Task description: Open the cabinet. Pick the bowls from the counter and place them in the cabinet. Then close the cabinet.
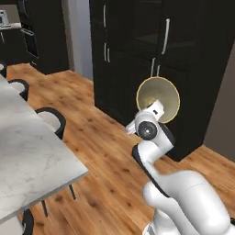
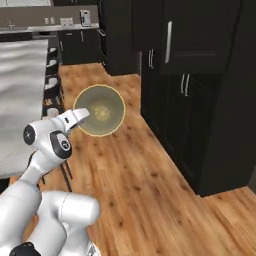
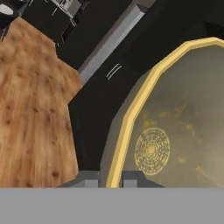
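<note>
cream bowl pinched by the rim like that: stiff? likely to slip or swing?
The bowl probably stays rigid: its round outline shows no sag. The gripper pinches only the thin yellow rim at one edge, so it may pivot or slip during swings. It looks glossy, so likely slick and breakable if dropped onto the floor.

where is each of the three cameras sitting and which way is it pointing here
Left base view: behind the arm on its left, facing forward and down at the tall black panelled cabinet; white arm at lower right, pale cream bowl with yellowish rim raised on it.
Right base view: behind on the right, facing the same cabinet and wooden floor; arm at lower left.
Hand view: on the hand, looking along its fingertips, closed on the bowl's rim.
Shared: both base views show the bowl, cabinet, floor and grey marble counter.
</note>
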